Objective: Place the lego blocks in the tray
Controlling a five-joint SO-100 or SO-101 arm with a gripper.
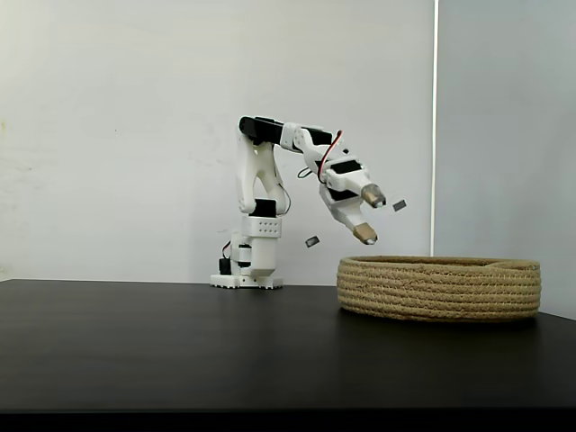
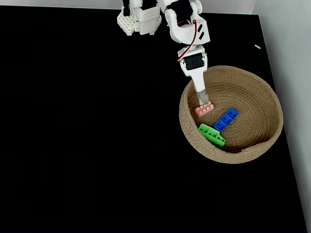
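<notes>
With the pink brick (image 2: 204, 109), blue brick (image 2: 226, 119) and green brick (image 2: 212, 135) all lying in the tray (image 2: 265, 92), the jaws (image 1: 369, 214) hang released above its 9 o'clock rim, so the job looks done and only retreat remains.

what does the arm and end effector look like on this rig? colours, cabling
White printed arm with black servo blocks at the joints, on a white base. A red cable loops near the wrist. The end effector has two white fingers with tan tips.
</notes>
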